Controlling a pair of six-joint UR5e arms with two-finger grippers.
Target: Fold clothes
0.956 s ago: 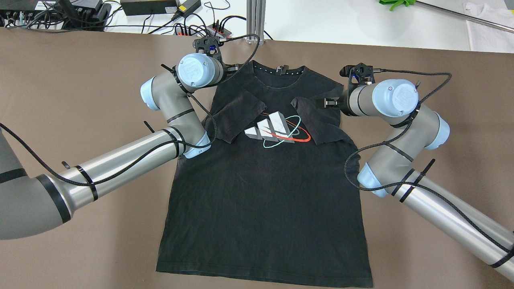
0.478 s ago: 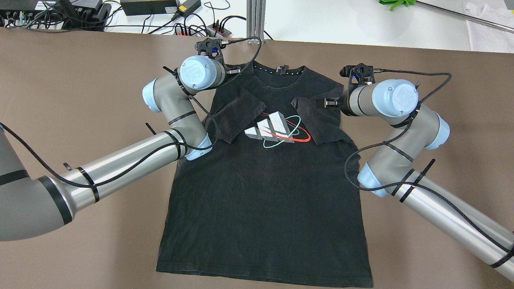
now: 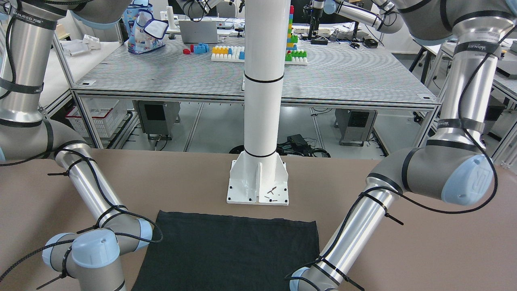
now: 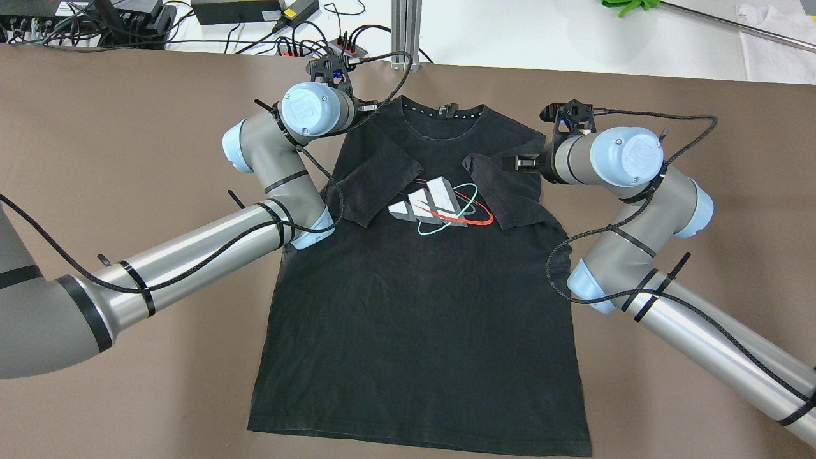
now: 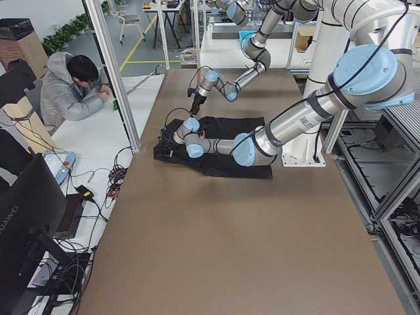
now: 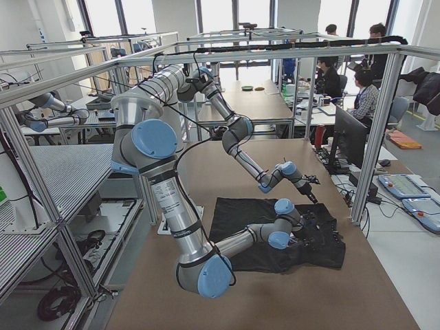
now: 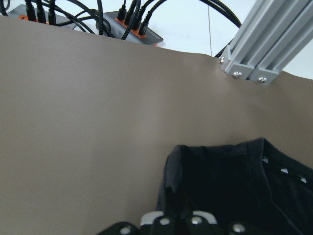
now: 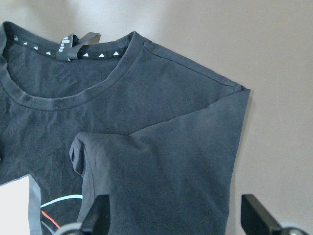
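Note:
The clothes are one black T-shirt [image 4: 421, 306] with a white, red and teal logo, lying flat on the brown table [image 4: 127, 127], both sleeves folded inward. Its hem shows in the front view [image 3: 226, 250]. My left gripper [image 4: 375, 108] is at the shirt's collar-side shoulder. In the left wrist view its fingers sit together at the bottom edge and the shoulder corner [image 7: 171, 181] rises into them. My right gripper [image 4: 517, 164] is open over the other folded sleeve [image 8: 186, 166], with its fingers [image 8: 100, 215] wide apart and empty.
Power strips and cables [image 4: 319, 48] and an aluminium post [image 4: 406, 32] lie just past the table's far edge. The white pole's base plate [image 3: 258, 190] stands near the shirt's hem. A person [image 5: 72, 92] sits beyond the far edge.
My left wrist has barely moved at the shoulder. The right arm and the shirt have not visibly moved.

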